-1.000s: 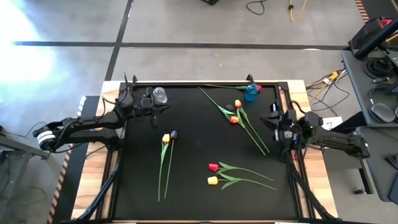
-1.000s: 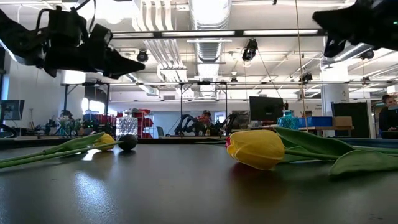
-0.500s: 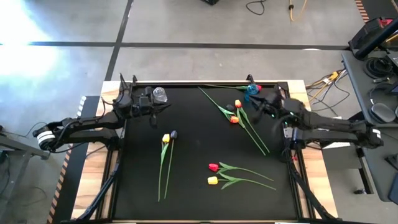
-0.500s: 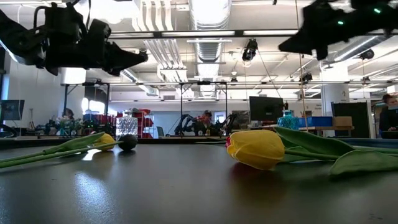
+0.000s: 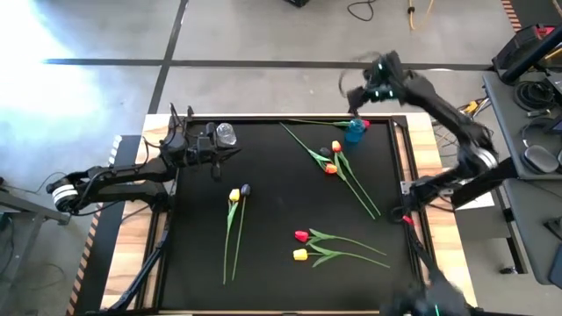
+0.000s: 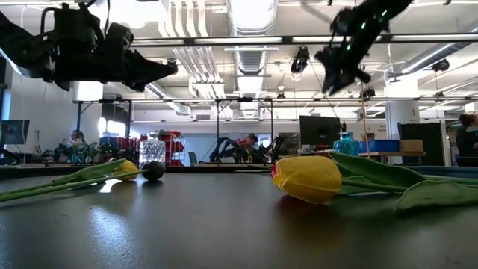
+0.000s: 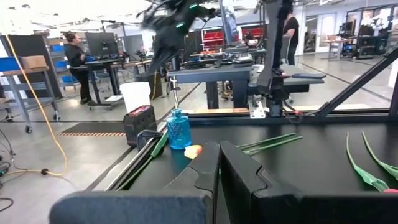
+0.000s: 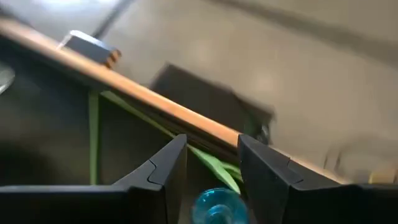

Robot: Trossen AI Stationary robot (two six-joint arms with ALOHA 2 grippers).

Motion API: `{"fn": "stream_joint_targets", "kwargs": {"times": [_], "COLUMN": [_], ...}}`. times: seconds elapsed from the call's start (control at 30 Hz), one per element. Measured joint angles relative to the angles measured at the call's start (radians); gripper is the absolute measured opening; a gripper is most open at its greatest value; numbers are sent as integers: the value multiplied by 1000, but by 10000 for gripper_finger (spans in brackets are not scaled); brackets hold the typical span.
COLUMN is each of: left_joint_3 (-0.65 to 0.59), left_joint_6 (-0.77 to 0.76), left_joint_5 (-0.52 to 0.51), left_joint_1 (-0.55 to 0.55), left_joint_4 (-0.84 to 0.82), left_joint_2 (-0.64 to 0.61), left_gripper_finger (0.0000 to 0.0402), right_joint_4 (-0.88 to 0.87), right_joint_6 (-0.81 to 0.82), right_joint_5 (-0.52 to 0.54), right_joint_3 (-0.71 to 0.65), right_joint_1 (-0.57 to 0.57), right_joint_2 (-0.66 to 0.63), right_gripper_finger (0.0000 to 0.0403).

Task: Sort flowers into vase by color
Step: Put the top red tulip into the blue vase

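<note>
Blue vase (image 8: pixel 216 205) sits just below right gripper (image 8: pixel 211 163), fingers spread, nothing between them. Left gripper (image 7: pixel 219 163) fingers pressed together, empty. Flowers (image 5: pixel 344 172) lie on black mat (image 5: pixel 272 219), well apart from both.

Flowers: eight counted, all lying on the black mat (image 5: pixel 272 219).
- Yellow heads, two: one (image 5: pixel 234 196) well to the left of the blue vase (image 5: pixel 355 131), one (image 5: pixel 299 254) nearer the front edge than that vase.
- Dark purple heads (image 5: pixel 245 189), two: one beside the first yellow, one by the orange heads.
- Red or pink heads, two: one (image 5: pixel 301 235) by the front yellow, one (image 5: pixel 364 124) touching or just beside the blue vase.
- Orange heads, two (image 5: pixel 335 147) (image 5: pixel 330 168), near the blue vase.

Vases: two, the blue vase and a clear glass vase (image 5: pixel 226 134) well to its left.
</note>
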Motion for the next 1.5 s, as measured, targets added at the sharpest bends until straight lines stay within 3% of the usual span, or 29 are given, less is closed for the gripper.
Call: {"fn": "stream_joint_targets", "kwargs": {"times": [0.23,0.4,0.53,0.83,1.5], "left_joint_3": [0,0,0,0,0], "left_joint_6": [-7,-58,-69,-84,-105], "left_joint_5": [0,2,24,31,51], "left_joint_1": [0,0,0,0,0], "left_joint_4": [0,0,0,-4,-24], "left_joint_2": [0,0,0,0,0], "left_gripper_finger": [0,0,0,0,0], "right_joint_4": [-307,-337,-342,-353,-323], "right_joint_6": [136,174,234,342,384], "right_joint_5": [-6,13,69,69,88], "right_joint_3": [192,204,205,189,144], "right_joint_1": [-148,-152,-156,-156,-147], "right_joint_2": [336,435,467,478,478], "right_gripper_finger": [137,137,137,137,137]}}
